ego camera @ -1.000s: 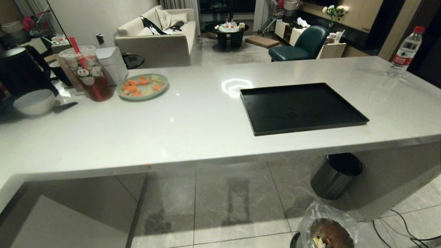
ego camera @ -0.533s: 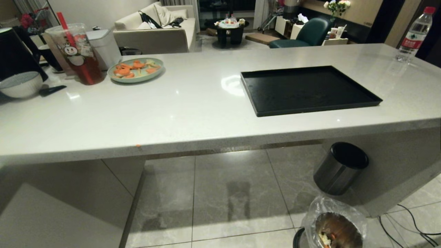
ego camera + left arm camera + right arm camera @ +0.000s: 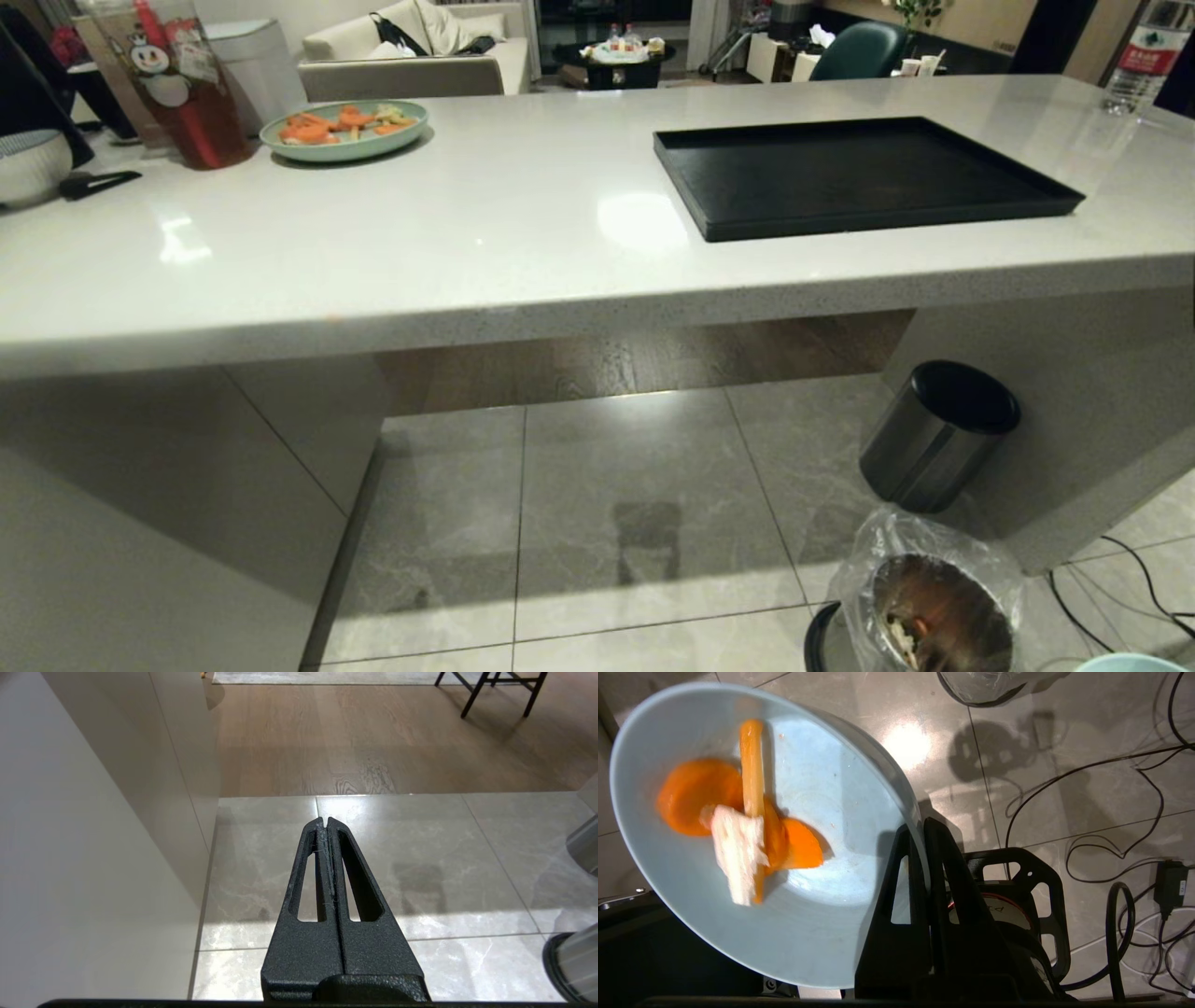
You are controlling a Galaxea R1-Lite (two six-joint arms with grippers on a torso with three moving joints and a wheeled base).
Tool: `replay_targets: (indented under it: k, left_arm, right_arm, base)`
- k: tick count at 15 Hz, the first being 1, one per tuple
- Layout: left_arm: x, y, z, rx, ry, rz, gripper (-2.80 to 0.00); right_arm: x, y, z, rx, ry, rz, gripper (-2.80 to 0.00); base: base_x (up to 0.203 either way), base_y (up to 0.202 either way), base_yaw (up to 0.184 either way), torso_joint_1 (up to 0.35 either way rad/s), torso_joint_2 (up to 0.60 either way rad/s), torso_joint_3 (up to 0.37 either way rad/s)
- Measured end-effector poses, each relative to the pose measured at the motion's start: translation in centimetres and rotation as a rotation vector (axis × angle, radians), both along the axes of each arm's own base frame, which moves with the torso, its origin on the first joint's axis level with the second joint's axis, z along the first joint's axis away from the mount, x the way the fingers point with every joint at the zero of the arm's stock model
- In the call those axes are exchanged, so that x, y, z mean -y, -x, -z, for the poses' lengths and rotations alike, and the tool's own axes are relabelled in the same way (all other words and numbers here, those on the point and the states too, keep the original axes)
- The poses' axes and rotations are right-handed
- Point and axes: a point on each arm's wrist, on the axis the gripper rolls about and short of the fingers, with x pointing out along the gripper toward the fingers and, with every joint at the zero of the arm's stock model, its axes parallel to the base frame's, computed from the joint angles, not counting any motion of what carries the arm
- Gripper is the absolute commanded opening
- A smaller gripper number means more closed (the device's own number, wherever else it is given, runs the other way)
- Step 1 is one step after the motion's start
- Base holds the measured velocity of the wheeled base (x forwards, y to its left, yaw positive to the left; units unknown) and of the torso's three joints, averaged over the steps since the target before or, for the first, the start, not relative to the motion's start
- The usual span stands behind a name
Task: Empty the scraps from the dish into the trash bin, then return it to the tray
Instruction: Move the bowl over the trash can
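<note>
Light-blue bowl (image 3: 752, 830) pinched at rim by right gripper (image 3: 920, 830), low over floor tiles. Carrot slices and whitish bits (image 3: 742, 826) inside: dump not done. Trash bin (image 3: 938, 611) nearby on floor already holds some scraps. Black tray (image 3: 859, 177) on counter awaits return. Left gripper (image 3: 327, 823) pressed together, idle. In head view only sliver of bowl shows; bowl-to-bin offset unclear.

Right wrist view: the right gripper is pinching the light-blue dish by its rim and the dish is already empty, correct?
Not empty. The right wrist view shows the right gripper shut on the dish rim, but the scraps, carrot slices and whitish bits, are in it.
</note>
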Motion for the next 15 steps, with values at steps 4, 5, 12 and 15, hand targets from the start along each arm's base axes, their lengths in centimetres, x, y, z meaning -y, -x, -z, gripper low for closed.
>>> replay_targets:
  k: [4,5,12,15]
  left_arm:
    - [0.00,0.00,0.00,0.000,0.000,0.000,-2.80]
    - [0.00,0.00,0.03,-0.002,0.000,0.000,-2.80]
    - [0.00,0.01,-0.04,0.002,0.000,-0.001,-2.80]
    - [0.00,0.00,-0.01,0.000,0.000,0.000,-2.80]
  right_arm:
    - [-0.20,-0.32,-0.18,-0.006,0.002,0.000,-2.80]
    - [-0.19,-0.29,-0.10,-0.012,0.005,-0.001,-2.80]
    - [-0.18,-0.29,0.28,-0.023,0.014,0.001,-2.80]
    - [-0.53,-0.87,0.01,-0.002,0.008,0.003,-2.80]
  base:
    - [0.000,0.000,0.000,0.015,0.40,0.442]
    - [0.000,0.000,0.000,-0.002,0.06,0.129]
    - [0.000,0.000,0.000,0.007,0.02,0.023]
    - [0.000,0.000,0.000,0.026,0.07,0.078]
